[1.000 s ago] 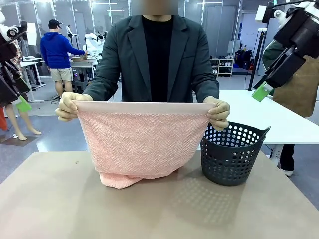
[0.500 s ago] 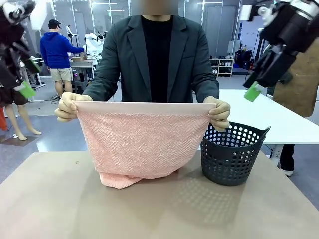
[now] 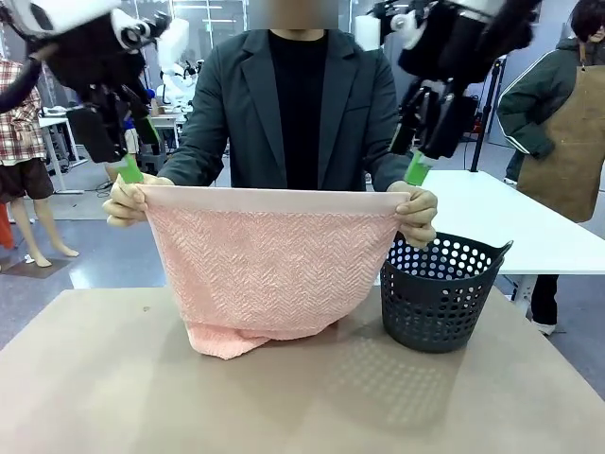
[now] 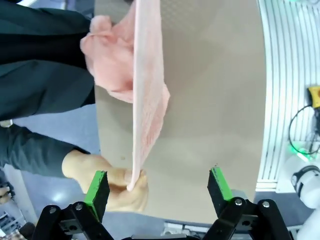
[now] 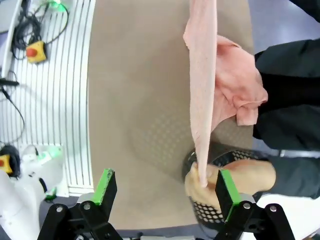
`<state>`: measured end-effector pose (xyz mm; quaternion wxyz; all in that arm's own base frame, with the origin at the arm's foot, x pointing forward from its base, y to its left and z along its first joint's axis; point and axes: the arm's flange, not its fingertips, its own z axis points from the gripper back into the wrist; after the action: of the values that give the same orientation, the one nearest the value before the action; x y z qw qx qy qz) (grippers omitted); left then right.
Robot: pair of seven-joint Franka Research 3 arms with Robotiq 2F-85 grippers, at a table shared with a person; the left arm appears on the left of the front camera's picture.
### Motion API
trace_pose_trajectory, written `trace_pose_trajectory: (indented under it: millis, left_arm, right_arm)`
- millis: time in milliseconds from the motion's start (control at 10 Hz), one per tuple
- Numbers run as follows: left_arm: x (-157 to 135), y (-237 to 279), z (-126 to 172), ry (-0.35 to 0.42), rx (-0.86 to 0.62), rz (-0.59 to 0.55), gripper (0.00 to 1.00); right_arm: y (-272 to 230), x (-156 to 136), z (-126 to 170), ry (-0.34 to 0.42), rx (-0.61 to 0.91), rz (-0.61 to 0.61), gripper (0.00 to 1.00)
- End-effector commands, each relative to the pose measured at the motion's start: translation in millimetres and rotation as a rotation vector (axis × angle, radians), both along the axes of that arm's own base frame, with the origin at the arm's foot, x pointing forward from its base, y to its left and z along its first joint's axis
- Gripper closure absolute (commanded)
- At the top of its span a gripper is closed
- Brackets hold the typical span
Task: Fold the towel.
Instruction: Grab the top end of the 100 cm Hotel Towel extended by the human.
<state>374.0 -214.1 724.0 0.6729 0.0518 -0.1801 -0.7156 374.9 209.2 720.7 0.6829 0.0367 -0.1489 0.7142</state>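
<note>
- The left pincer [image 4: 157, 181] has black finger links and bright green pads [image 4: 97, 186], with round silver screws at the link joints.
- The right pincer [image 5: 165, 181] is of the same build: black links, green pads [image 5: 223, 187], round fasteners at each joint.
- The left arm [image 3: 66, 14] has a white casing and a black wrist section.
- The right arm [image 3: 463, 38] has a black wrist section with white fittings.
- The person [image 3: 246, 123] wears a dark grey blazer [image 3: 364, 113] with notched lapels and long sleeves, over a black top [image 3: 298, 104].

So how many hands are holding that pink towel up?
2, both the person's. One hand pinches the towel's top corner on the robot's left; the other hand pinches the top corner on its right, by the dark basket.
</note>
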Motion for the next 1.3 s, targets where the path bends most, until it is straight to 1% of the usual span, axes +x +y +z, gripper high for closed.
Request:
trace_pose_trajectory:
  millis: [0,200,300,400,500,600,800,900,1100,1200]
  left_arm:
    - [4.9,-12.4,12.5,0.052,0.053,-0.025,0.0]
    - [5.4,-26.5,11.5,0.065,0.102,0.017,0.0]
    - [6.8,-31.4,8.9,0.066,0.09,0.048,0.0]
    - [10.4,-32.8,5.7,0.082,0.097,0.069,0.0]
    - [11.8,-34.5,4.1,0.084,0.099,0.078,0.0]
    - [11.8,-36.4,0.8,0.072,0.106,0.075,0.0]
    - [18.4,-36.5,-7.8,0.066,0.086,0.08,0.0]
    - [26.1,-36.7,-15.0,0.071,0.079,0.088,0.0]
    - [48.4,-38.1,-30.0,0.079,0.084,0.098,0.0]
    - [55.1,-39.4,-36.4,0.081,0.1,0.094,0.0]
  right_arm:
    - [19.1,13.9,0.1,-0.027,-0.083,0.057,0.0]
    - [36.0,18.8,-1.4,-0.033,-0.109,0.069,0.0]
    - [42.5,21.2,-2.8,-0.051,-0.127,0.069,0.0]
    - [45.8,22.9,-4.5,-0.055,-0.132,0.06,0.0]
    - [49.3,25.3,-6.7,-0.048,-0.141,0.029,0.0]
    - [53.9,26.6,-8.3,-0.073,-0.177,-0.028,0.0]
    - [58.2,32.1,-15.2,-0.07,-0.177,-0.052,0.0]
    - [59.6,34.7,-22.8,-0.067,-0.183,-0.07,0.0]
    - [64.2,42.3,-37.1,-0.112,-0.21,-0.124,0.0]
    - [65.8,46.2,-44.9,-0.098,-0.206,-0.123,0.0]
